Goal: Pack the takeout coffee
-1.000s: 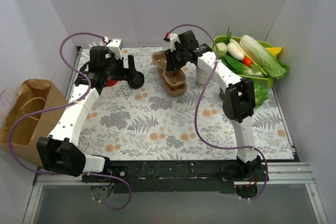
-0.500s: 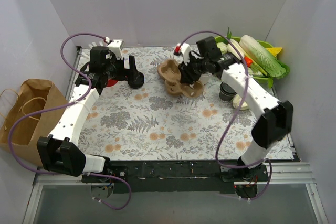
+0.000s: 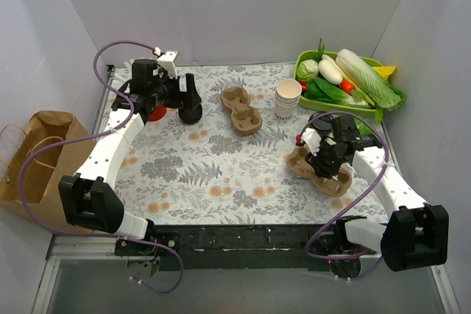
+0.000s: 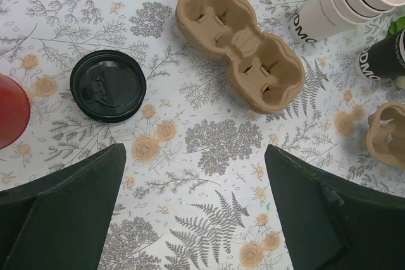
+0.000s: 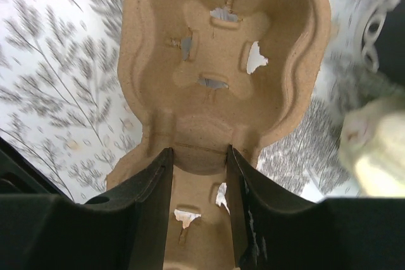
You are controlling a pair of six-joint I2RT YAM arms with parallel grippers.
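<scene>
2 pulp carriers: loose carrier (image 3: 241, 110) on table (image 3: 221, 174), held carrier (image 5: 221, 49) in clenched right gripper (image 5: 197, 156); 1 black lid (image 4: 107, 86); left gripper (image 4: 193, 156) splayed.

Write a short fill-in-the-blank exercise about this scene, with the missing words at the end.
The right tool is ____ on one pulp carrier.
The open left tool holds ____.
The second carrier lies ____ the black lid and the stack of cups.
Missing words: shut; nothing; between.
</scene>
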